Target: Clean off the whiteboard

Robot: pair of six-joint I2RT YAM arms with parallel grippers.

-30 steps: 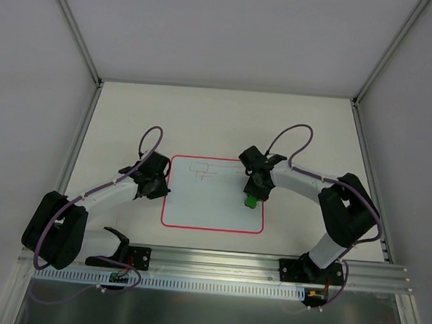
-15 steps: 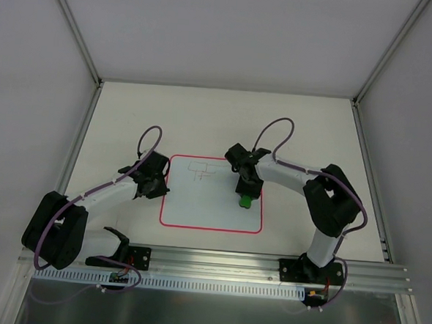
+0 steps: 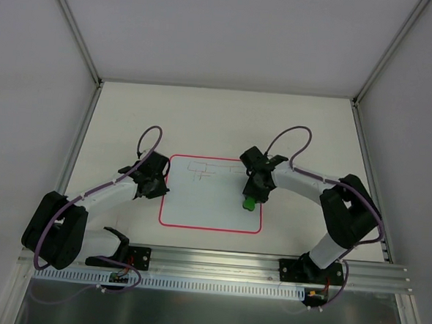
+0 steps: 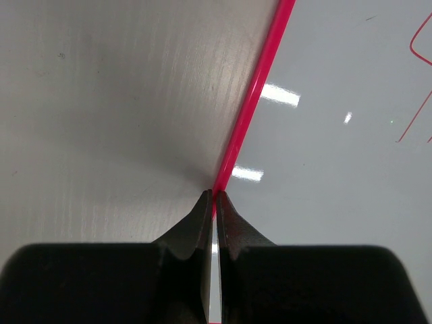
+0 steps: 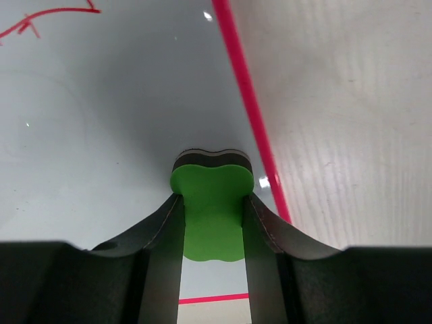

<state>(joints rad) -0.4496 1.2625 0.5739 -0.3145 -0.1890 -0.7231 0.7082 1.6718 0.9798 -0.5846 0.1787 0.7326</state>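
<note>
The whiteboard point(image 3: 212, 206) lies flat in the middle of the table, with thin red scribbles point(image 3: 201, 171) near its far edge. My right gripper point(image 3: 251, 196) is shut on a green eraser point(image 3: 249, 202) over the board's right part. In the right wrist view the eraser point(image 5: 211, 185) sits between the fingers of the right gripper point(image 5: 212, 199), its dark pad down on the whiteboard point(image 5: 101, 135) just inside the red border. My left gripper point(image 4: 214, 197) is shut with nothing in it, tips on the board's left border point(image 4: 250, 108). From above, the left gripper point(image 3: 160, 189) is at that left edge.
The cream table point(image 3: 130, 120) surrounds the board, with grey enclosure walls point(image 3: 30, 84) on three sides. An aluminium rail point(image 3: 217, 265) with both arm bases runs along the near edge. More red scribbles point(image 4: 418, 54) show in the left wrist view.
The right arm swung left over the board with the eraser half a second ago and has come back right, near the right border. The left arm has not moved.
</note>
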